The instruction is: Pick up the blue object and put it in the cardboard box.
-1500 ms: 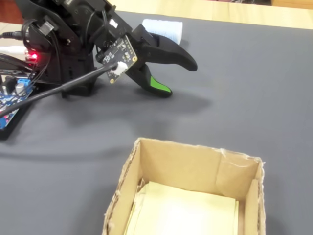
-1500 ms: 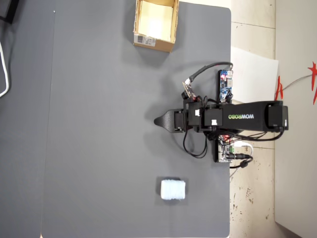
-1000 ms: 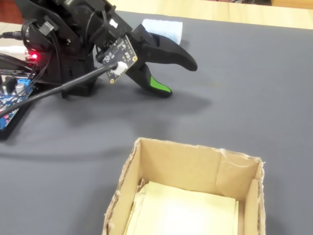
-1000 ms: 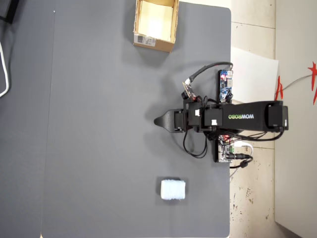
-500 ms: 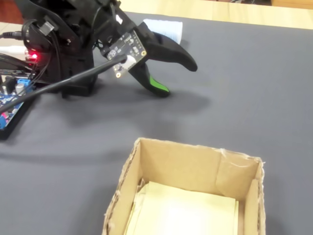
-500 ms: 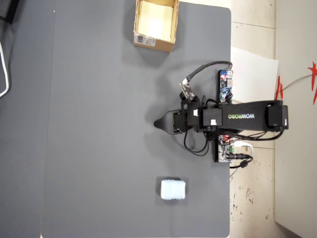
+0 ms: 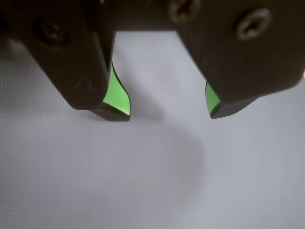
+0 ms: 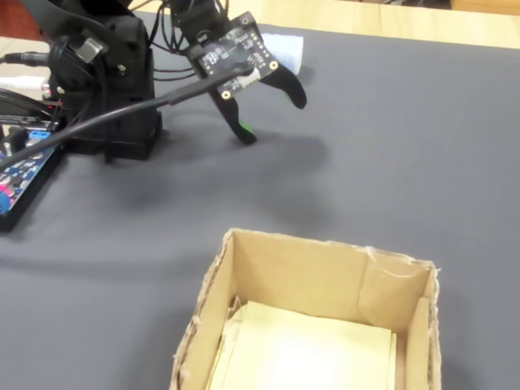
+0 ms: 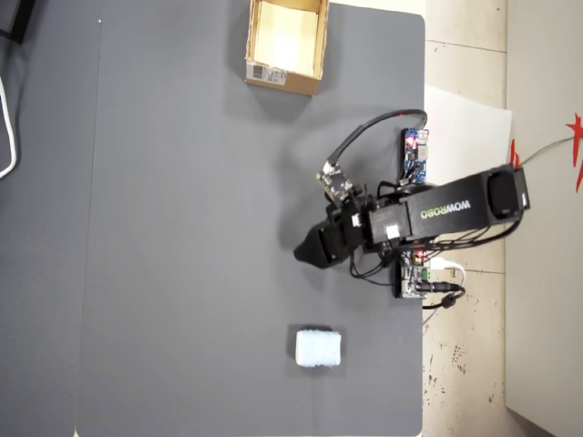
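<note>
The blue object (image 9: 318, 348) is a small pale block lying flat on the grey mat, near the mat's lower edge in the overhead view. In the fixed view the blue object (image 8: 291, 50) peeks out behind the arm. The cardboard box (image 9: 291, 84) stands at the mat's top edge with its label side facing the arm; in the fixed view the cardboard box (image 8: 309, 276) fills the foreground, showing a pale inside. My gripper (image 9: 302, 252) hangs over bare mat between the two, closer to the block. In the wrist view my gripper (image 7: 167, 113) is open, with only mat between its green-lined fingers (image 7: 117, 98).
The arm's black base (image 8: 106, 73) and a thick cable (image 8: 122, 114) sit at the left of the fixed view. A blue circuit board (image 9: 415, 155) with red lights lies at the mat's right edge in the overhead view. Pale floor lies beyond that edge.
</note>
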